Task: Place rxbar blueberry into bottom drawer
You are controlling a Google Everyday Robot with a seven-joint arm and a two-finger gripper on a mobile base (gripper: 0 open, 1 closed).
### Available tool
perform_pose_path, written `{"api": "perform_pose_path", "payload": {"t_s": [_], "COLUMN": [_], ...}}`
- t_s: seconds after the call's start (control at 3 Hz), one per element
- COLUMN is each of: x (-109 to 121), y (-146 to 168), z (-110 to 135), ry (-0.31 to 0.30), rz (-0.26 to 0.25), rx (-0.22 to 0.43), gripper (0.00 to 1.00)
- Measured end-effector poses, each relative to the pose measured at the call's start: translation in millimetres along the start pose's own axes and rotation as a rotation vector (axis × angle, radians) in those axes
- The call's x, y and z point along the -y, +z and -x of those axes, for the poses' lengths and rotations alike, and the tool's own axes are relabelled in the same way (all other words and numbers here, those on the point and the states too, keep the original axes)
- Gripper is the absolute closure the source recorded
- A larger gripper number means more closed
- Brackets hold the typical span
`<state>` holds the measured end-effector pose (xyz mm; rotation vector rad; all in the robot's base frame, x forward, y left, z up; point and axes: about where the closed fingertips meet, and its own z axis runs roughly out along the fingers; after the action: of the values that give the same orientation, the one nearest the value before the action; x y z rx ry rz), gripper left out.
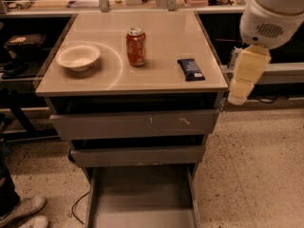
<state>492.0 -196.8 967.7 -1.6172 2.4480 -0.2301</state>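
While beside the tabletop (161,42), gripper (240,93) aloft.

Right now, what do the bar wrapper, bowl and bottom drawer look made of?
rxbar blueberry: dark navy wrapper with slight sheen, probably plastic film. Bowl: off-white, matte; plastic or ceramic, can't tell. Bottom drawer: dull grey flat walls, looks like painted metal. Gripper hangs right of the cabinet, touching nothing.

The rxbar blueberry (191,69), a flat dark navy bar, lies flat on the cabinet top near its right front edge. The bottom drawer (142,196), grey, stands pulled out. The gripper (238,94) hangs right of the cabinet.
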Motion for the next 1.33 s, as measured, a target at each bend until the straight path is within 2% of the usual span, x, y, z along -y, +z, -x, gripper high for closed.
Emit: {"api": "perform_pose_path", "payload": {"t_s": [0.33, 0.67, 1.0, 1.33], "x": [44, 79, 89, 93], "y": [30, 55, 57, 64], "z": [30, 57, 65, 74], "ry": [0.125, 0.195, 0.194, 0.201], "rz": [-0.006, -0.013, -0.037, -0.02], "rx": [-0.087, -0.116, -0.085, -0.057], "gripper": [0.0, 0.0, 0.0, 0.0]}}
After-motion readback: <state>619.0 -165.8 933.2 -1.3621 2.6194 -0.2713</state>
